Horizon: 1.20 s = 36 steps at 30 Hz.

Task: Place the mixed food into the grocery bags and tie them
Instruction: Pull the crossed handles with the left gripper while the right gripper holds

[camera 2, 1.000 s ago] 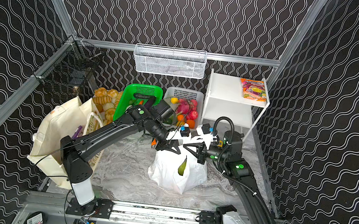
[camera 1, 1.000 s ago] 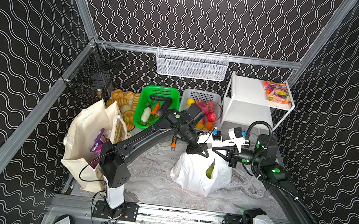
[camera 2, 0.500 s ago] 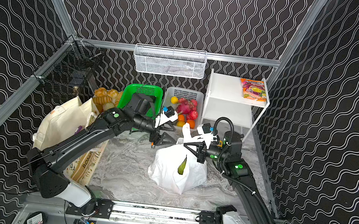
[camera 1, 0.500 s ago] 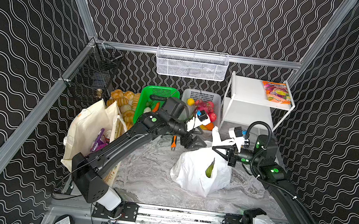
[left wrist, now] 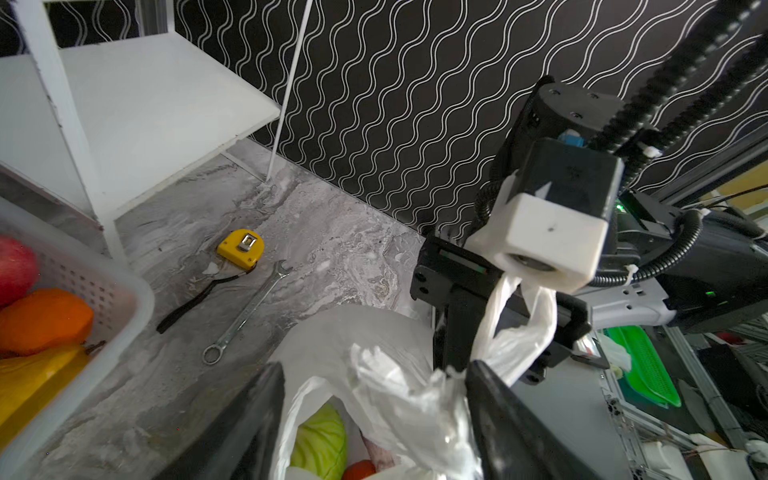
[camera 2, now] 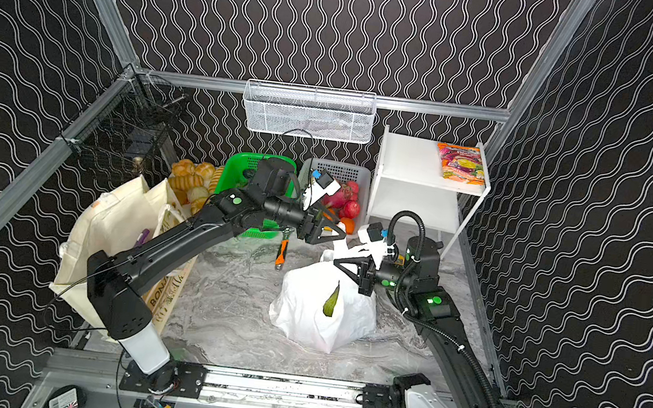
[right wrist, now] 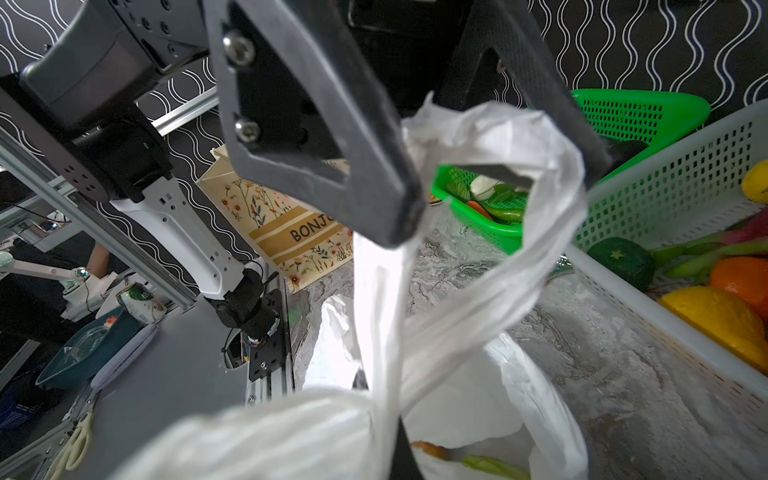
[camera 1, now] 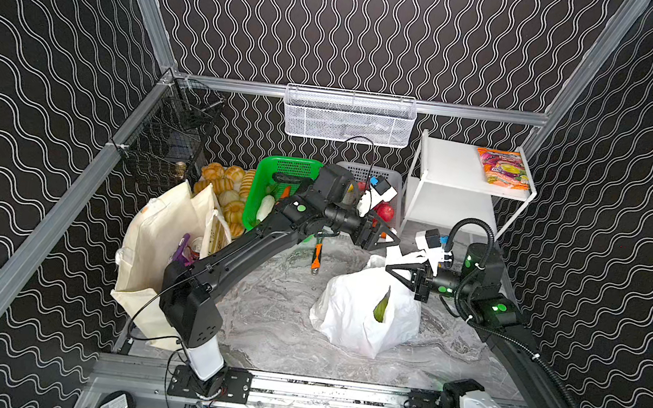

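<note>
The white plastic grocery bag (camera 1: 362,314) (camera 2: 321,309) sits on the marble table with a green cabbage (left wrist: 320,440) and a red tomato (left wrist: 359,471) inside. My right gripper (camera 1: 394,269) (camera 2: 341,262) is shut on one twisted bag handle (right wrist: 478,291), held up over the bag's mouth. My left gripper (camera 1: 390,239) (left wrist: 374,370) hangs open just behind it, and bunched handle plastic lies between its fingers (right wrist: 374,187). The cream canvas tote (camera 1: 153,244) (camera 2: 113,222) stands at the left with a purple packet (camera 1: 182,247) inside.
Behind the bag are a green basket (camera 1: 274,170), a white basket (camera 1: 362,169) of fruit and a white shelf (camera 1: 457,178) carrying a snack packet (camera 1: 504,169). An orange-handled wrench (camera 1: 317,254), a yellow tape measure (left wrist: 241,247) and a spanner (left wrist: 245,316) lie on the table. Bread rolls (camera 1: 226,185) are piled at the back left.
My left gripper let go at the bag's handle, opened and drew back towards the baskets. It now stands open at the handle again. The right gripper has stayed put.
</note>
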### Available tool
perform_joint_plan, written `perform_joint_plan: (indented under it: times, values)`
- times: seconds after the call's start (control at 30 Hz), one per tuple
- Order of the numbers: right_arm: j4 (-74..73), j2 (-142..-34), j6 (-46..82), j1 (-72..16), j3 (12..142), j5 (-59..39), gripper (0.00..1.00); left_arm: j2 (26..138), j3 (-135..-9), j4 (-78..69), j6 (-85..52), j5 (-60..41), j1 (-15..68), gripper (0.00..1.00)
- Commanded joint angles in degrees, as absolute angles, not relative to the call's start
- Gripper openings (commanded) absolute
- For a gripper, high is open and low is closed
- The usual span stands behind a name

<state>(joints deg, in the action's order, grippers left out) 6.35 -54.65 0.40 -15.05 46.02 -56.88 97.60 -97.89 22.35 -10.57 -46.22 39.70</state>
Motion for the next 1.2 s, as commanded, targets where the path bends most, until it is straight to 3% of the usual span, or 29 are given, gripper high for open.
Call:
perform_joint_plan:
  times: [0.0,0.07,0.1,0.13,0.4,0.53,0.8,1.17]
  values:
    - [6.37,-54.71,-0.56,-15.08,46.5,-57.45,0.05,96.64,-96.91,15.55,-12.66,-51.84,39.64,0.45]
    - [6.2,-54.68,0.11,-15.08,46.17,-56.53,0.07,95.54,-95.19,12.47,-13.82,-52.11,39.67,0.12]
    - [5.9,-54.73,0.69,-15.11,45.91,-55.97,0.09,94.9,-94.34,11.58,-13.74,-51.95,39.64,0.01]
    - [5.56,-54.66,1.35,-15.04,45.64,-55.39,0.1,94.34,-93.67,11.14,-13.45,-51.66,39.69,0.0]
    - [1.12,-55.21,7.82,-14.77,43.95,-51.9,0.14,87.03,-83.39,3.6,-13.76,-50.03,39.73,0.0]
    - [-2.0,-55.63,10.45,-14.74,43.67,-53.98,0.09,84.29,-78.27,0.13,-13.08,-50.64,40.19,0.0]
    - [-2.54,-56.65,13.6,-14.67,44.55,-54.09,0.04,79.92,-70.87,8.28,3.79,-46.22,45.07,0.0]
    - [2.21,-57.11,10.02,-14.63,44.44,-60.27,0.17,83.57,-69.79,18.56,15.98,-34.66,50.71,0.01]
